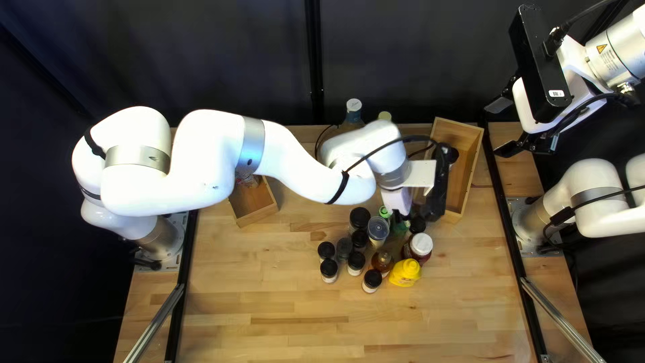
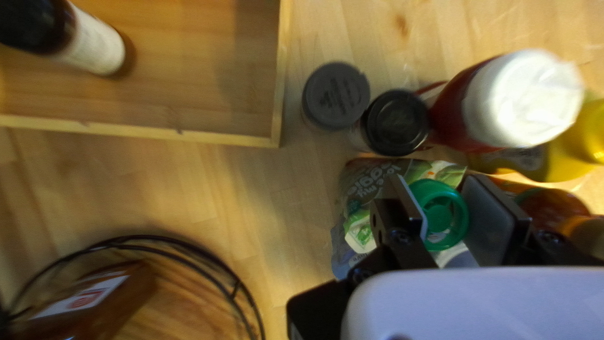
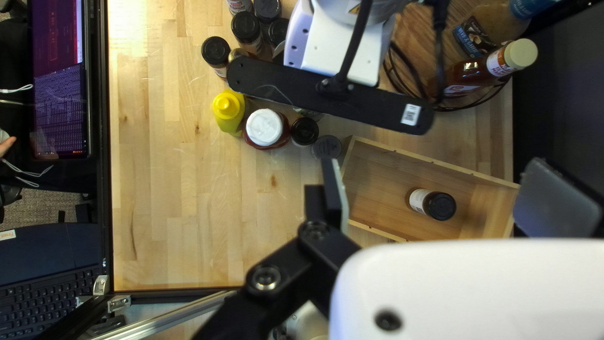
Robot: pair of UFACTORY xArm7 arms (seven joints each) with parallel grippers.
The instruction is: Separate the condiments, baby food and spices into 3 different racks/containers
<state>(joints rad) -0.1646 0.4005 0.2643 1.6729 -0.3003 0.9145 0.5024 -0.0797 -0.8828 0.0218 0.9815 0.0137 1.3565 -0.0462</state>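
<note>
In the top left view, the left arm (image 1: 295,161) stretches from the left edge to just right of centre, its wrist bent down so that the left hand (image 1: 401,218) points into the cluster on the worktop (image 1: 269,289). The food pouch (image 1: 402,228) is there, beside the red bottle (image 1: 420,246), with the mustard bottle (image 1: 406,273) nearby. One wooden box (image 1: 472,173) is upper right of the cluster, a smaller box (image 1: 257,216) left of centre. The right arm (image 1: 615,50) is raised at the upper right.

In the left wrist view, the left hand is narrow, its fingers meeting the pouch's green cap (image 2: 439,214) from two sides. With only the cap held, the pouch could swing or twist when lifted. Its body lies close to the black-lidded jar (image 2: 396,123) and the red bottle, so a sideways pull might tip either; a straight lift looks safer. The wire rack (image 2: 201,302) is well apart.

In the right wrist view, the right hand (image 3: 445,192) is wide, with nothing gripped, above the wooden box and its spice jar (image 3: 438,204).
</note>
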